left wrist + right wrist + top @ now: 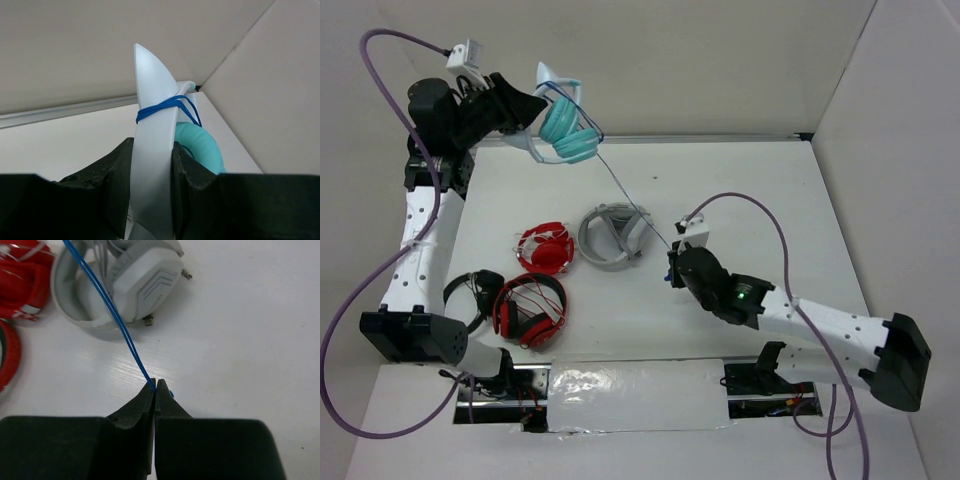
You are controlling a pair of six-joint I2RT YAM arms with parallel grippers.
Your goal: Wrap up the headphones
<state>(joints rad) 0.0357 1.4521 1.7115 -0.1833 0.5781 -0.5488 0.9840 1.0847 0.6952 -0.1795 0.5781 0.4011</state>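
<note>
top external view: the left tool [523, 118] holds the teal over-ear headphones with a pale light-blue headband [567, 135] lifted above the far left corner of the white counter [750, 180]. left wrist view shows its jaws partly open and clamped on either side of the pale headband [152, 150]. the thin blue cable [165, 105] is looped around the band just above the fingers, and a teal ear cushion [202, 147] sits behind on the right. the cable runs taut, nearer and rightward, down to the right tool [672, 268]. its jaws are pressed fully together on a doubled strand well above the counter. a grey-white plastic headset [612, 237] lies under the cable's line. a small red headset [545, 248], a larger red-and-black headset [530, 308] and a black headset [470, 295] lie left of it.
</note>
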